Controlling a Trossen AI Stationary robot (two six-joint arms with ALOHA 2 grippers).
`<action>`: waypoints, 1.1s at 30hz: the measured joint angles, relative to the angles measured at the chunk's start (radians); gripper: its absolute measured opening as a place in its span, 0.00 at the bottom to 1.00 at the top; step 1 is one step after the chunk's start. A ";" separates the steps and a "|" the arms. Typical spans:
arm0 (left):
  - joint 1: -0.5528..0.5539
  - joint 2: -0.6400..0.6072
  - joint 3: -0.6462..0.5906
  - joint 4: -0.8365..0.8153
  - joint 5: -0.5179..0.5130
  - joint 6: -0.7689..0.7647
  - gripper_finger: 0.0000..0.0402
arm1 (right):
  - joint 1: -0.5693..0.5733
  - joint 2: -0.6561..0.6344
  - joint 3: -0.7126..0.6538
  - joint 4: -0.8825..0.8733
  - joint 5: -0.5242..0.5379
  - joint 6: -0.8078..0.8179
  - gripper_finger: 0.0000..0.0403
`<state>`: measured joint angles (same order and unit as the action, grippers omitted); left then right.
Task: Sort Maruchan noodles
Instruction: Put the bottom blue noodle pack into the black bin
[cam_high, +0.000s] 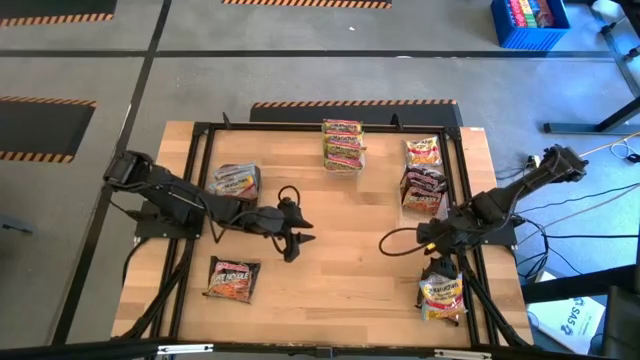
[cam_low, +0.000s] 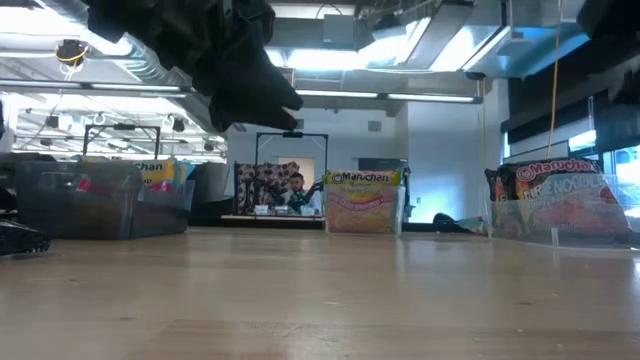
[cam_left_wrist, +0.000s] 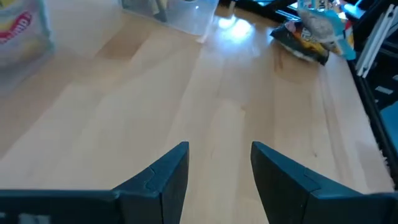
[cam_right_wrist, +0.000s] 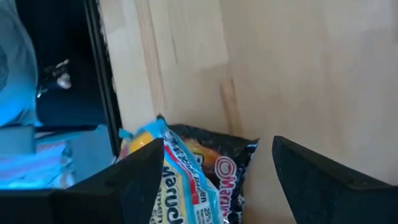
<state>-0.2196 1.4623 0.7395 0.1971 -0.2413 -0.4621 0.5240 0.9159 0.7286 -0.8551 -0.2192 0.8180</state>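
Bench stock, left to right, for you to check:

- Tub (cam_high: 236, 182), near the left edge, toward the far side: silver-and-blue packets inside. Counts as sorted.
- Loose dark packet (cam_high: 233, 279), near-left corner, flat on the wood. Left to do.
- Left gripper (cam_high: 296, 238), mid-bench, over bare wood: fingers parted about halfway, nothing between them, touching nothing.
- Yellow-green stack (cam_high: 343, 144), far edge, centre. Sorted, as far as you can see.
- Orange and dark packets (cam_high: 424, 176), far-right corner, bunched together; whether these are one finished pile or two mixed you cannot tell.
- Right gripper (cam_high: 432, 266), near the right edge, just above the last item: jaws spread wide, empty; in its wrist view the packet lies between and beyond the fingers (cam_right_wrist: 140, 171), contact not clear.
- Loose packets (cam_high: 442, 293), near-right corner, a yellow one over a dark one. Left to do.

Judgement: most packets are grouped; about three loose ones remain at the near corners.
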 joint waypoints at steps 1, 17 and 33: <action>-0.002 0.008 0.000 0.013 0.001 -0.005 0.42 | 0.000 -0.011 -0.034 0.030 -0.020 0.001 0.69; -0.004 0.020 0.000 0.050 -0.004 -0.096 0.42 | 0.000 -0.098 -0.332 0.469 -0.252 0.009 0.69; 0.022 0.020 0.000 0.080 -0.012 -0.140 0.42 | 0.203 -0.093 -0.417 0.735 -0.114 0.028 0.65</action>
<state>-0.1972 1.4822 0.7395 0.2767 -0.2531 -0.6020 0.7267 0.8227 0.3119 -0.1205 -0.3337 0.8457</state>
